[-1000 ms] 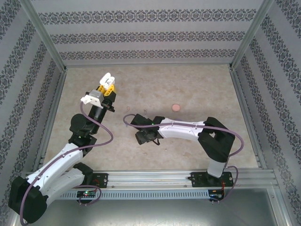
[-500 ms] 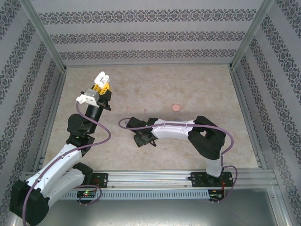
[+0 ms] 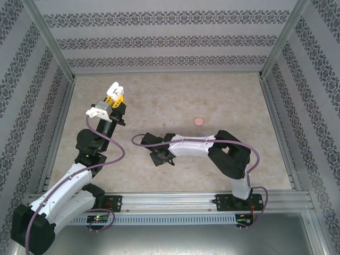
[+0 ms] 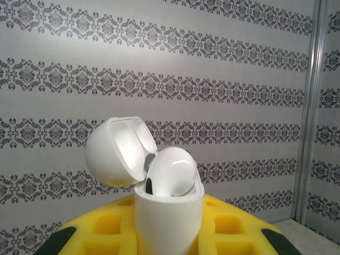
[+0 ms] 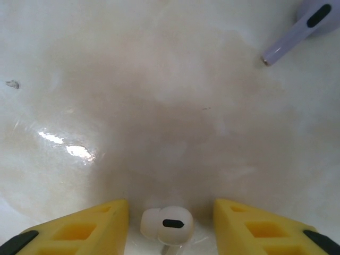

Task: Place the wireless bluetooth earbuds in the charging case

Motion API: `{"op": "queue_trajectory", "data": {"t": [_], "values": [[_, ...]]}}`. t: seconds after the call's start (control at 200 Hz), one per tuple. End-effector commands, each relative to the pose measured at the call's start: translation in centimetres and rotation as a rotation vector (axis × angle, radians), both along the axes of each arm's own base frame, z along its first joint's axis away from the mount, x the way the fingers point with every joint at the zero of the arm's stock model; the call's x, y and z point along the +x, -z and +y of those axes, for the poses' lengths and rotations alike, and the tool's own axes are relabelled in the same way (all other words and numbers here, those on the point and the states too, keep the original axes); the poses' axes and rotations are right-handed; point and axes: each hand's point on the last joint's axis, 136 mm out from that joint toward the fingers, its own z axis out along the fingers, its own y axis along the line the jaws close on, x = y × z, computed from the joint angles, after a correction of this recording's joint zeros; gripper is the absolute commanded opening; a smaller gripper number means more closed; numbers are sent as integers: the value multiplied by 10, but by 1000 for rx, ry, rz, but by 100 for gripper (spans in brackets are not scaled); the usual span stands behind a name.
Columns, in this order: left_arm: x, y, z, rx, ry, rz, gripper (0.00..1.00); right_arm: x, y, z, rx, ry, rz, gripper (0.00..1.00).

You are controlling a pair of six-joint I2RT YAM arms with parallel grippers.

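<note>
My left gripper is raised over the table's left side, shut on an upright white charging case. The case's lid is flipped open, and one white earbud sits in its mouth. My right gripper is down at the tabletop in the middle, and it is open. A white earbud lies on the surface between its yellow fingers, with a gap on each side. A purple earbud lies further off at the upper right of the right wrist view.
A small pink round object lies on the beige tabletop right of centre. Patterned walls with metal frame posts close in the table on three sides.
The right arm has lowered its gripper slightly to the table. The left gripper with the case moved slightly left, then held still.
</note>
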Motion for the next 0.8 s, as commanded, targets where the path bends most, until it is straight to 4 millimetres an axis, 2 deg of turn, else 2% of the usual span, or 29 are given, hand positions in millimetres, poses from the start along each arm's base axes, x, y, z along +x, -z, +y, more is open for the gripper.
{"op": "queue_trajectory", "data": {"t": [0.0,0.31,0.46,0.634,0.794], "values": [[-5,-7,3,-18,11,-25,0,-4,6,-2,-37,-6,9,43],[-5,-6,2,-23,24,-20,0,-6,8,-7,-42,1,12,33],[-5,-5,-1,-19,41,-16,0,-3,1,-10,-36,10,-18,30],[-7,-7,-5,-17,70,-16,0,7,-33,-12,10,20,-97,29],[-11,-10,-13,-3,114,-22,0,22,-85,-15,95,35,-202,29]]}}
